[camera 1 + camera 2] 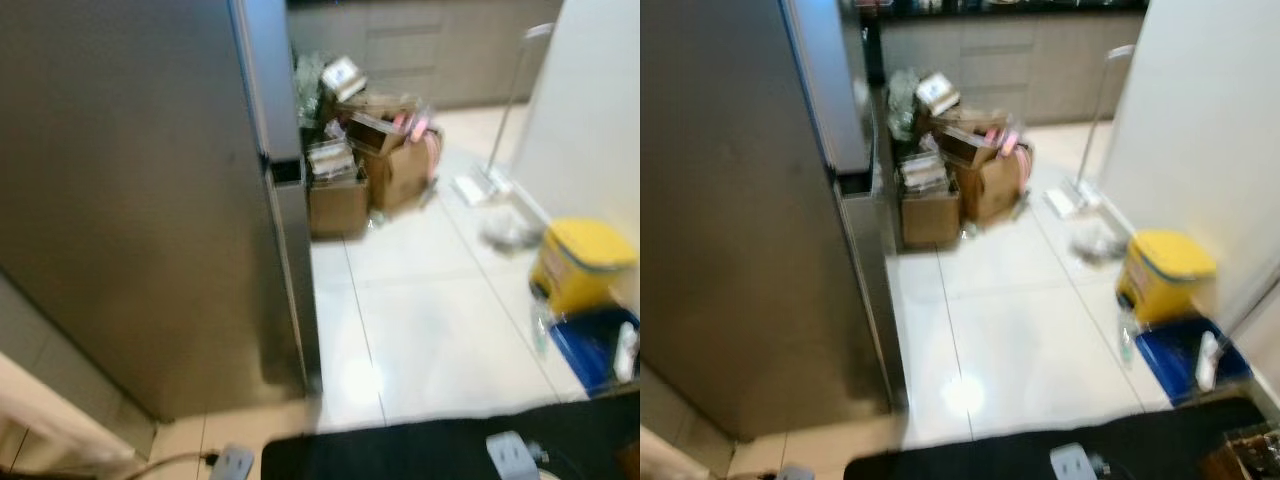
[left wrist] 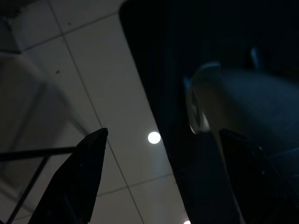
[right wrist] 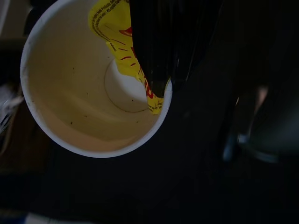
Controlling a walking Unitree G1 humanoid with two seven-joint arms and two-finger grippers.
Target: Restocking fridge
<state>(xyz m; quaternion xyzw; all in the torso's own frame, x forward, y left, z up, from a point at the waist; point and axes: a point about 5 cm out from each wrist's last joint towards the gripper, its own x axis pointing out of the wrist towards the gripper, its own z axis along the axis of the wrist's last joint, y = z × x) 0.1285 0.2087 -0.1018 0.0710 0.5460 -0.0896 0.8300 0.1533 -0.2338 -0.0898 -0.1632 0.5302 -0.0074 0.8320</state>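
Head views: blurred grey fridge (image 1: pixel 130 200) with doors shut, on the left; cardboard boxes (image 1: pixel 365 165) piled behind it; yellow bin (image 1: pixel 1162 272) by the wall.
Right claw (image 3: pixel 156 88): clamped on the rim of a white paper cup (image 3: pixel 74 93).
Cup contents: yellow wrapper (image 3: pixel 114 32).
Left claw (image 2: pixel 159 140): fingers spread, over floor tiles (image 2: pixel 93 84).

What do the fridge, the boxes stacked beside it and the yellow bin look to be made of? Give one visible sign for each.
Fridge: probably brushed metal or a metal-look finish; grey, smooth, soft dull sheen.
Boxes: cardboard; matte brown with folded flaps.
Yellow bin: likely plastic; uniform bright colour, rounded moulded edges. Blur leaves the finish uncertain.
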